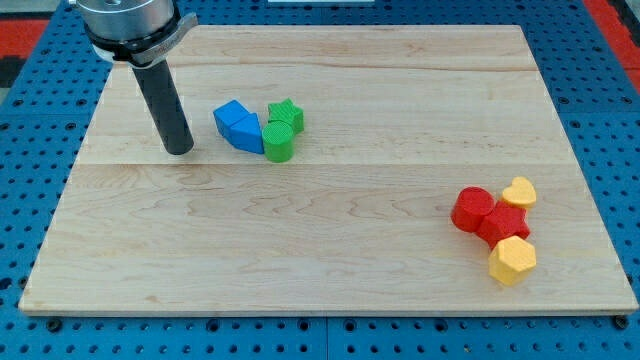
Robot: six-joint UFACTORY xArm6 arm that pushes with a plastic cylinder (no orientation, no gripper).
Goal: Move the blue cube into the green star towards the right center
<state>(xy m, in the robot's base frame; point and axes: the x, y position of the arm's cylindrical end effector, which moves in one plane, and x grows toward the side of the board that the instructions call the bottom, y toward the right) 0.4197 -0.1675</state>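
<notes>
Tool is a bare rod, nothing to open or clamp. My tip (180,150) is set on the surface (330,260), just at 9 o'clock of the blue cube (232,118), not touching. The cube is packed with a second blue block (247,134), a green cylinder (279,141) and the green star (287,114) at its 3 o'clock.

Risk: an off-centre push is likely to rotate the cube, or drag the blue block and cylinder along.

Red blocks (484,214), yellow heart (519,191) and yellow hexagon (513,259) sit far at 4 o'clock, well apart, no obstruction.
</notes>
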